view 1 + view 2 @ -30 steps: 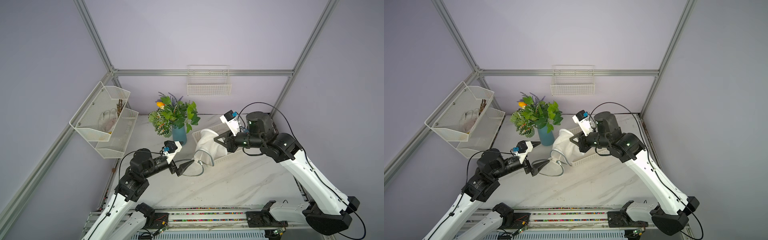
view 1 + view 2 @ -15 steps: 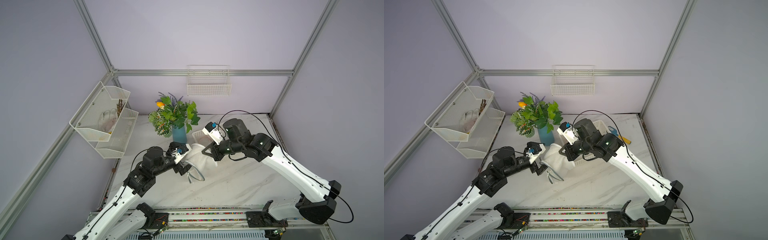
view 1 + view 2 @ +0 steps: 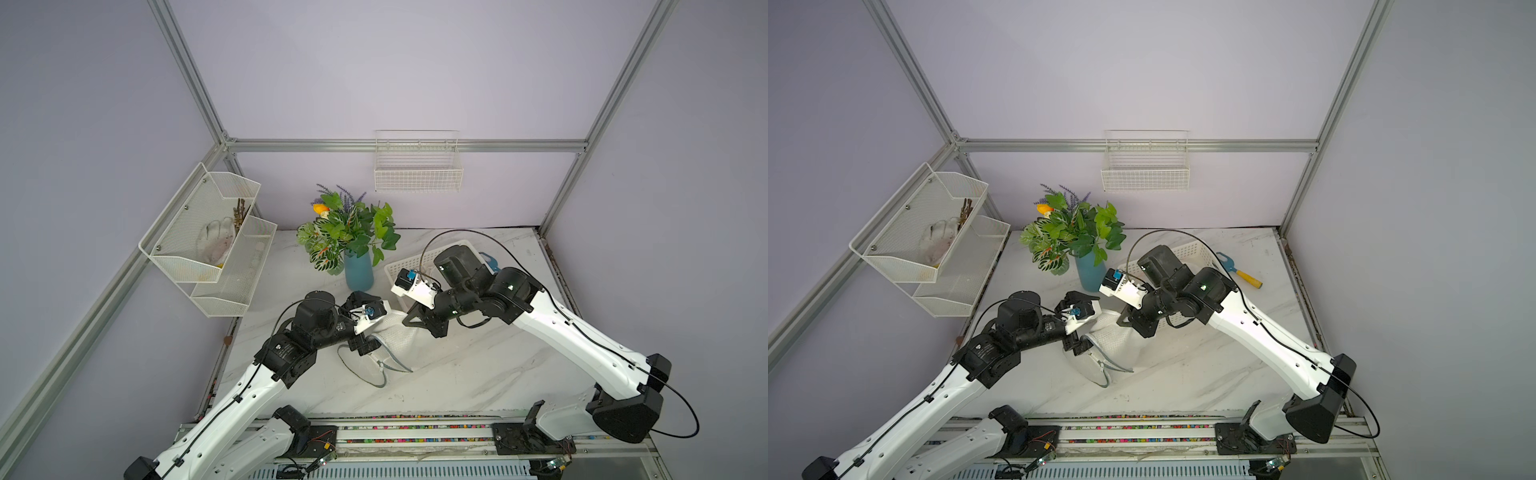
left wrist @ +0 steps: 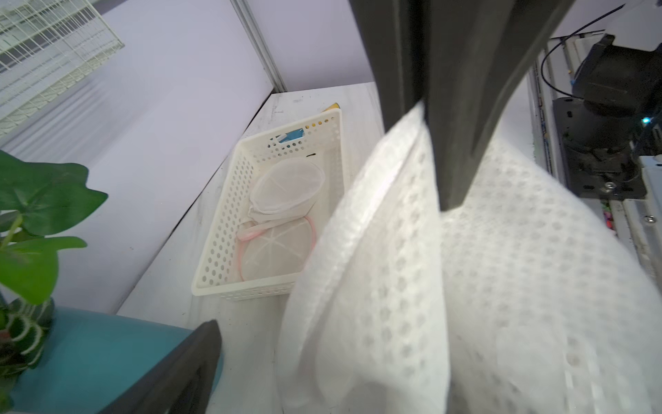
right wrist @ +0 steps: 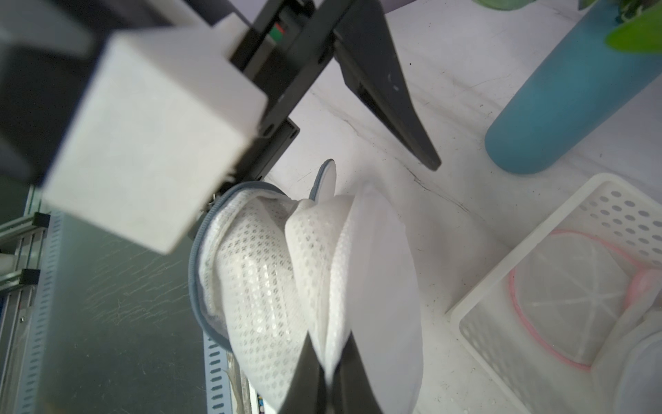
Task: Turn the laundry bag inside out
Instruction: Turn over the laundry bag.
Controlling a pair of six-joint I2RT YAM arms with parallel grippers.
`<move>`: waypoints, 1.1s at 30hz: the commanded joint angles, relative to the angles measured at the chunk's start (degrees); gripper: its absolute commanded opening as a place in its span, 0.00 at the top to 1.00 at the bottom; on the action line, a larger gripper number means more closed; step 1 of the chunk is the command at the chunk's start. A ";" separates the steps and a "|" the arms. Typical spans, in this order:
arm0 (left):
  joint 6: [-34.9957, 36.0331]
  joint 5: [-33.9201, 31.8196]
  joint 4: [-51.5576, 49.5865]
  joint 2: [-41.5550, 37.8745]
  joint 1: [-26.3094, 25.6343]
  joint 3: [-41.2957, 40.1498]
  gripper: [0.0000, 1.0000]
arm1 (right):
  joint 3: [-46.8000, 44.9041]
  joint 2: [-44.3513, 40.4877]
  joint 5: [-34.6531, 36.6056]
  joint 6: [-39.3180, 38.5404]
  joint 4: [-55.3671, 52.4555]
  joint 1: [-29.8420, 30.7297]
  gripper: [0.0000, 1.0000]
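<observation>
The white mesh laundry bag with a grey zipper rim point(image 3: 395, 336) hangs from the right gripper above the white marble table point(image 3: 457, 374), about midway across it, between the two grippers.

The left arm rises from the near left corner, bends at the elbow and points its forearm right towards the bag. The left gripper point(image 4: 331, 265) has its jaws spread wide. One finger point(image 4: 455, 143) lies against the mesh and the other point(image 5: 394, 89) stands free above the table on the far side. It grips nothing.

The right arm climbs from the near right corner towards the far left. Its elbow is over the white perforated plastic basket point(image 3: 405, 266), and its wrist is turned down and left. The right gripper point(image 5: 327, 344) is pinched tight on a fold of the bag's mesh at the bag's right end.

A blue vase of green leaves point(image 3: 359, 272) stands just beyond the bag, left of the basket.
</observation>
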 commanded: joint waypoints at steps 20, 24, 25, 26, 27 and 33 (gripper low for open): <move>3.93 8.10 -8.92 -1.19 1.64 4.66 0.11 | 0.61 1.17 2.46 -11.17 0.84 0.45 1.00; 4.21 8.17 -9.62 -1.39 1.93 4.75 0.15 | 0.59 0.99 2.50 -10.71 0.77 0.44 1.00; 4.32 8.33 -9.64 -1.38 1.97 4.75 0.17 | 0.50 0.90 1.89 -10.77 0.71 0.44 1.00; 4.25 8.50 -9.62 -1.23 2.02 4.88 0.20 | 0.40 1.02 1.41 -10.78 0.55 0.44 1.00; 4.30 8.70 -9.54 -1.04 2.02 5.05 0.22 | 0.42 1.13 1.08 -10.86 0.36 0.44 1.00; 4.85 10.18 -9.31 0.79 2.02 6.36 0.36 | 0.33 1.59 -1.32 -11.13 0.10 0.53 1.00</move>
